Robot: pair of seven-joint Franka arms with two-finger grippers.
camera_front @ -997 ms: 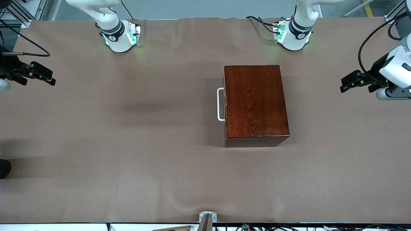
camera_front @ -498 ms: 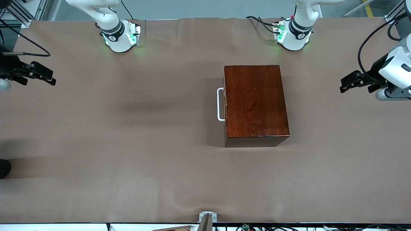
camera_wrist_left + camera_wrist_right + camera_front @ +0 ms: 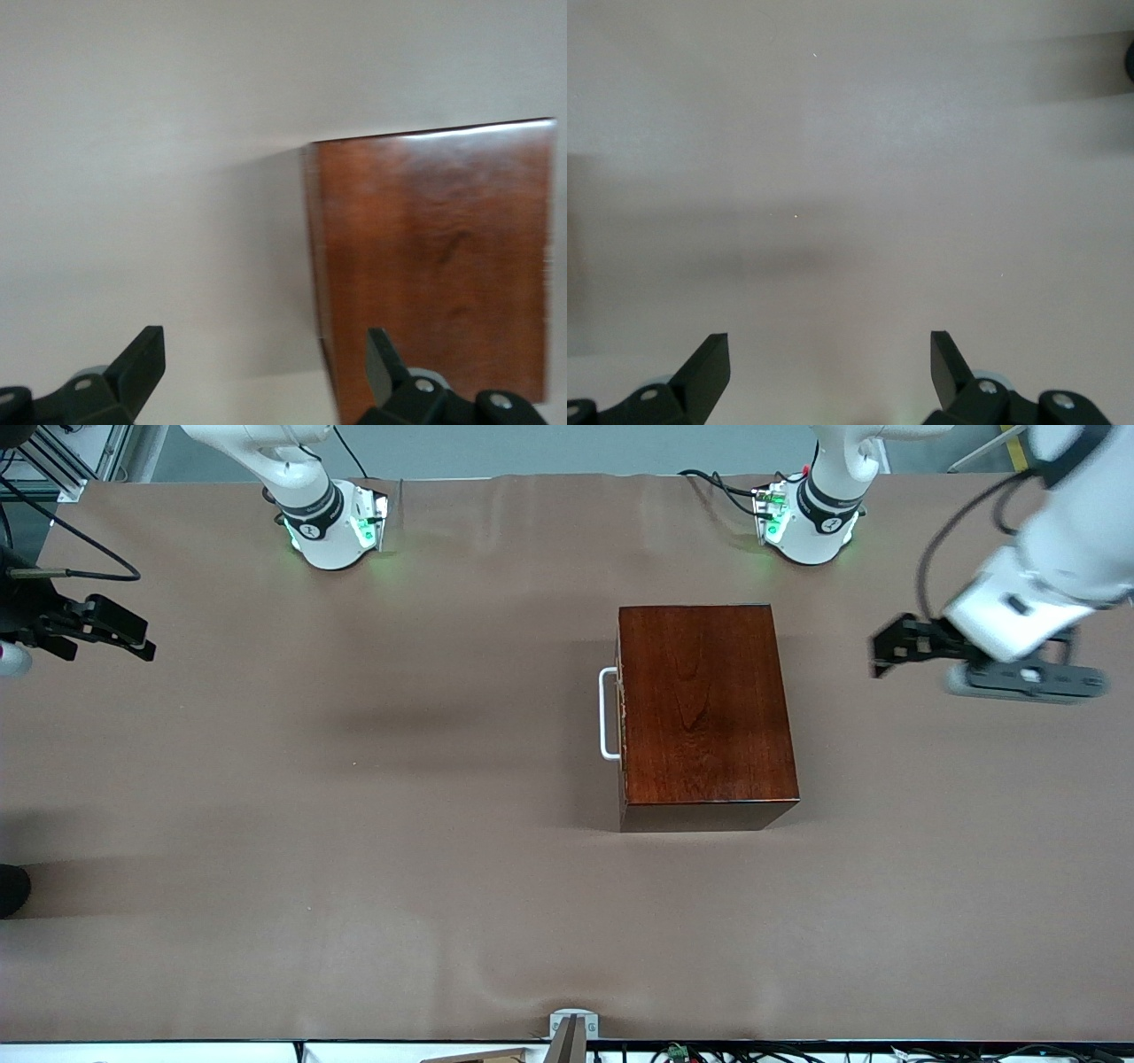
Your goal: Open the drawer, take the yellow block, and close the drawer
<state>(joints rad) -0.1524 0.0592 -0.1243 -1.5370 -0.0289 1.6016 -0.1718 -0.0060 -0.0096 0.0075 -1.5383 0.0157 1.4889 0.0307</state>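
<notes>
The dark reddish-brown wooden box (image 3: pixel 704 708) stands on the table toward the left arm's end, its drawer shut, the white loop handle (image 3: pixel 607 714) facing the right arm's end. The box also shows in the left wrist view (image 3: pixel 434 257). The yellow block is hidden. My left gripper (image 3: pixel 886 654) is open and empty in the air over the table beside the box, at the left arm's end. My right gripper (image 3: pixel 133 642) is open and empty at the right arm's end of the table, far from the box, and waits there.
The brown table cover (image 3: pixel 354 824) is bare apart from the box and a black round object at the right arm's end. The two arm bases (image 3: pixel 332 522) (image 3: pixel 806 522) stand along the table's edge farthest from the front camera. A small mount (image 3: pixel 571 1027) sits at the nearest edge.
My left gripper has moved in from the table's end toward the box. The right arm, the box and the drawer have not moved.
</notes>
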